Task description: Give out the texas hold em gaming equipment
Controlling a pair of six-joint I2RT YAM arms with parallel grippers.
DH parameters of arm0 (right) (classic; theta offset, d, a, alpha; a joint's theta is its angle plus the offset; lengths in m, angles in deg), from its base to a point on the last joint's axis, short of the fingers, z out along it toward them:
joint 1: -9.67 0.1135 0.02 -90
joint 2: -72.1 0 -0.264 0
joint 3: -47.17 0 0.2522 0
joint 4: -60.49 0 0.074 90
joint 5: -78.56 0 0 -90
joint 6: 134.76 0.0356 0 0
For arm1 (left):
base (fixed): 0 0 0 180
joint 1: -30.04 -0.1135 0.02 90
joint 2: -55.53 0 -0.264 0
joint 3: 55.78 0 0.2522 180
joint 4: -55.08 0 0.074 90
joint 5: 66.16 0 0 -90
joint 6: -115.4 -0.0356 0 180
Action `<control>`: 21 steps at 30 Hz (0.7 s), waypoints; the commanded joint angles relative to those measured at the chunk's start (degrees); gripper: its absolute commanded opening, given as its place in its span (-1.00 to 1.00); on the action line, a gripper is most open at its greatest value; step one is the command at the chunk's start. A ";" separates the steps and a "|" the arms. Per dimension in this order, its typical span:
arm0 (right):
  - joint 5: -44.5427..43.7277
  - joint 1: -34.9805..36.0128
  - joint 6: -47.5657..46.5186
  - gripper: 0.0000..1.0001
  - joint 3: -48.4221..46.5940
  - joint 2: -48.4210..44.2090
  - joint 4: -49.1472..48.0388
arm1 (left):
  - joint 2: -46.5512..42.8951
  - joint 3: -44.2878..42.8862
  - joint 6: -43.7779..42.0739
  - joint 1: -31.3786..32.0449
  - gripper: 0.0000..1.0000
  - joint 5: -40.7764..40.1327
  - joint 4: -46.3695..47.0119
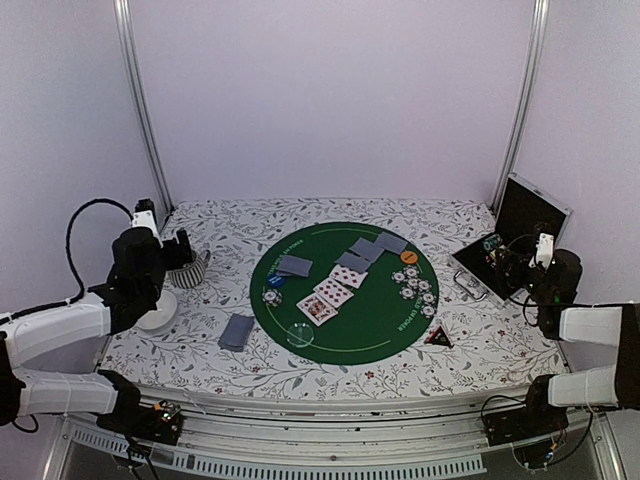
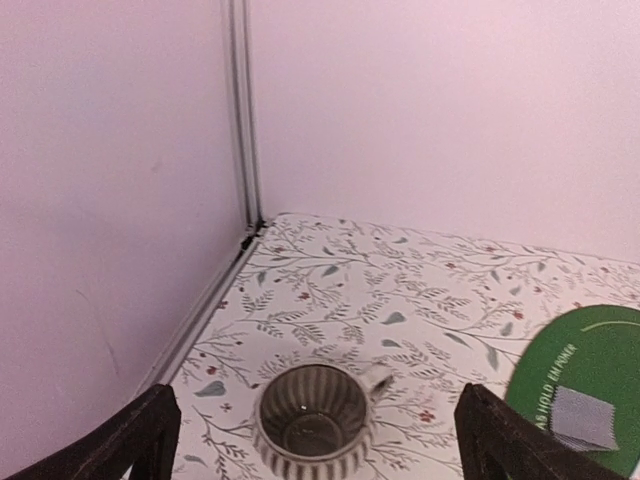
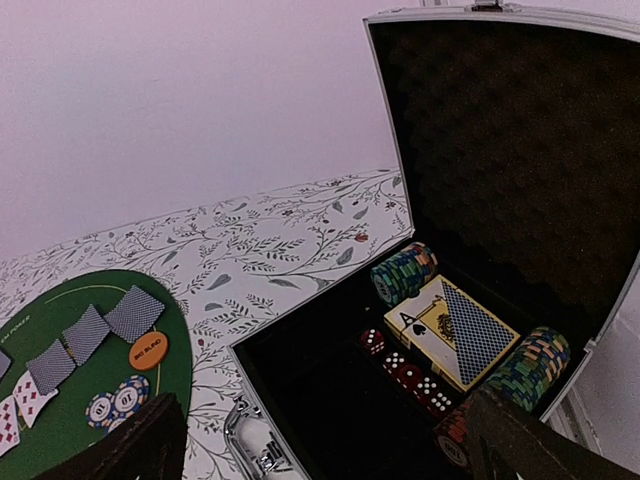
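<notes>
The grey-blue-backed playing cards (image 1: 367, 250) lie mostly on the round green felt mat (image 1: 370, 325) in the middle of the desk (image 1: 230, 222). Several are face down toward its far and left parts, and face-up cards (image 1: 330, 296) run near the centre. One small face-down pile (image 1: 237, 331) sits off the mat to the left. Whitish poker chips (image 1: 415, 285) cluster at the mat's right side, near the orange button (image 1: 408, 257). A single chip (image 1: 272, 296) and the blue button (image 1: 276, 281) rest at its left side. The cards look thin, light and flat against the felt, so a free edge or corner is probably the best hold. The chips look stiff and smooth, best pinched across the rim. The left gripper (image 2: 317, 398) is spread wide and empty over a striped mug (image 2: 310, 445). The right gripper (image 3: 330, 402), equally wide with nothing in it, hangs above an open foam-lined case (image 3: 500, 150) holding chip stacks (image 3: 403, 273), a boxed deck (image 3: 455, 330) and red dice (image 3: 405, 372). The case's near corner is cut off. Card faces are too small to read, and a faint clear ring (image 1: 298, 335) on the mat cannot be identified.
</notes>
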 commanded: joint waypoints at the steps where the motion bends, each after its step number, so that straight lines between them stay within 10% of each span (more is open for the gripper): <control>1: -3.62 -0.31 -2.01 0.98 5.85 6.46 -26.65 | 3.95 7.53 -7.34 -6.41 0.96 -4.86 20.55; 11: 8.30 -0.54 -4.38 0.98 6.47 23.03 -45.34 | 21.42 19.85 -17.45 -13.76 0.96 4.49 59.26; 21: 10.00 -0.47 -5.77 0.98 5.51 24.58 -44.72 | 31.47 17.23 -15.45 -19.37 0.96 19.34 63.30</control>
